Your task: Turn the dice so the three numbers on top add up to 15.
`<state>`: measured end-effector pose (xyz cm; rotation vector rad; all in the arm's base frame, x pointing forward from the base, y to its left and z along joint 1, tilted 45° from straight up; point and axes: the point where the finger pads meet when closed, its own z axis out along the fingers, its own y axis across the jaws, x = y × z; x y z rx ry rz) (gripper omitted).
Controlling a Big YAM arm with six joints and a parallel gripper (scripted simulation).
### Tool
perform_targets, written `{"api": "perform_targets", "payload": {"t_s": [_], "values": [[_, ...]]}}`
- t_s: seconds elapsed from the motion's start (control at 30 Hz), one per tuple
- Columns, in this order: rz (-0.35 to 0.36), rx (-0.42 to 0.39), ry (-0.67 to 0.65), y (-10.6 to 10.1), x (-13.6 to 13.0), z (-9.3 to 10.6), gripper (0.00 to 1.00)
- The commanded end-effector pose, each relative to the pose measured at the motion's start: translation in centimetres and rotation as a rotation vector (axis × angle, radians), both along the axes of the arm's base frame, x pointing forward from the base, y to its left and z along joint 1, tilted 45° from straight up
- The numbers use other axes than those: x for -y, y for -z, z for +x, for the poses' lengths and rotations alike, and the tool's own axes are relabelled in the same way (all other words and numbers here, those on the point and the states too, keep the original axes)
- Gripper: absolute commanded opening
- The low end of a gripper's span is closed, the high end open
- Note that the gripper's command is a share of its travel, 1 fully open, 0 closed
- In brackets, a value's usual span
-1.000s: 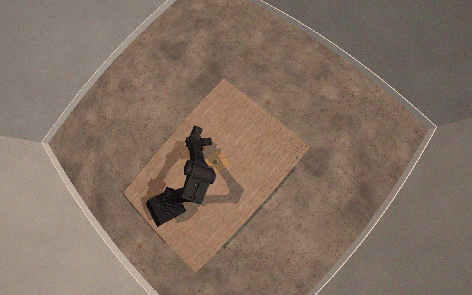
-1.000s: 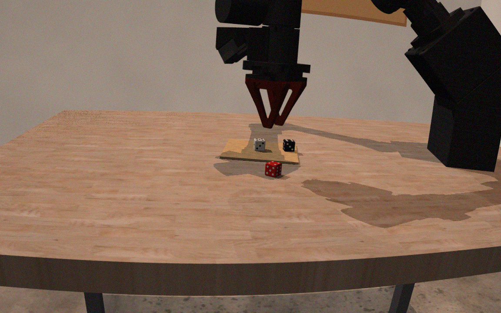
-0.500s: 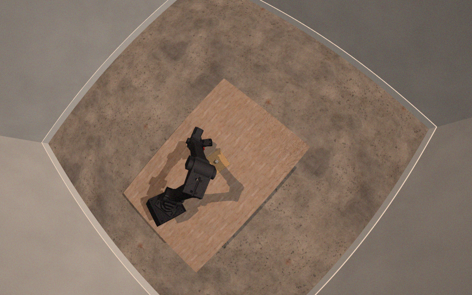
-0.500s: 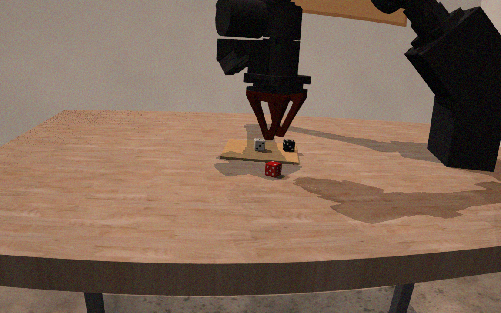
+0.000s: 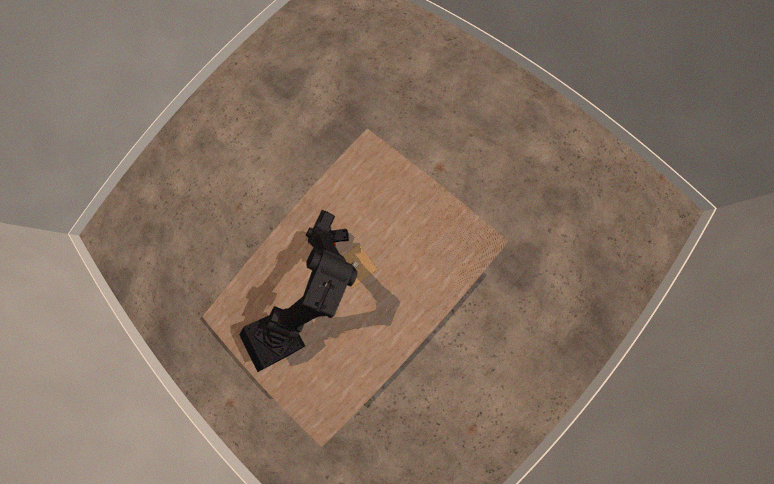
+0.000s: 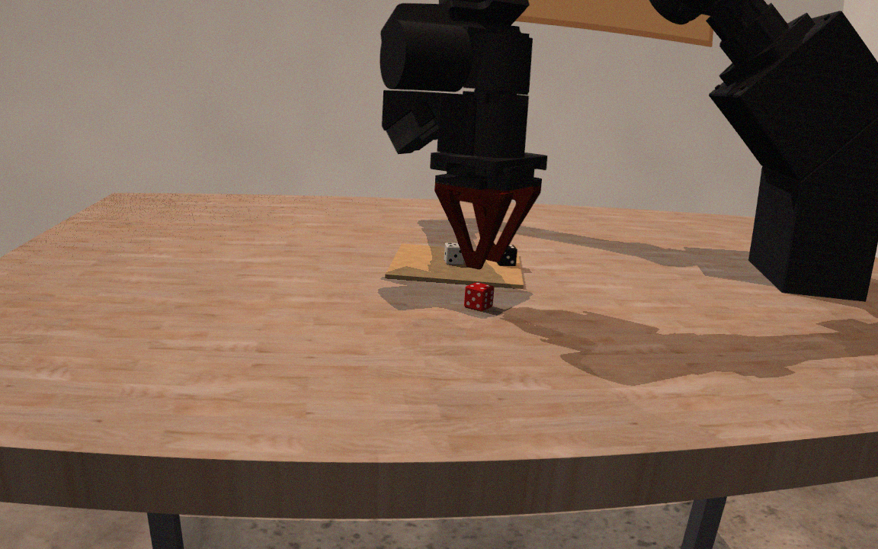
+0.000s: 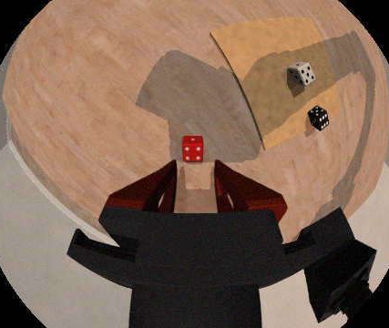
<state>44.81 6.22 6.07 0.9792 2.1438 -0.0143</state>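
The red die [image 6: 478, 296] [image 7: 192, 148] sits flat on the table beside the mat [image 5: 366, 260] [image 6: 404, 262] [image 7: 267, 38]. Its top seems to show four. The white die [image 5: 355, 265] [image 6: 453, 254] [image 7: 302, 74] rests on the mat, with five seemingly on top. The black die [image 6: 509, 255] [image 7: 318, 117] is near the mat's edge; six seems to be on top, and I cannot tell whether it lies fully on the mat. My gripper [image 6: 485, 262] [image 7: 195, 166] points down above the red die. Its fingers stand part-way open with nothing between them. In the exterior view they partly cover both other dice.
The wooden table [image 5: 414, 204] [image 6: 224, 341] [image 7: 89, 91] bears the arm's black base [image 5: 272, 341] [image 6: 817, 225] at one end. The arm reaches over the mat's near side and casts shadows across the table and mat.
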Motion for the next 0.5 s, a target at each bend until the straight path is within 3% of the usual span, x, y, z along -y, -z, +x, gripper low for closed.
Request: {"api": "perform_targets", "payload": {"t_s": [0.0,0.47], "values": [[-0.002,0.018,0.001,-0.23,0.18,1.38,0.34],[-0.001,0.018,-0.004,0.31,0.08,1.74,0.34]]}}
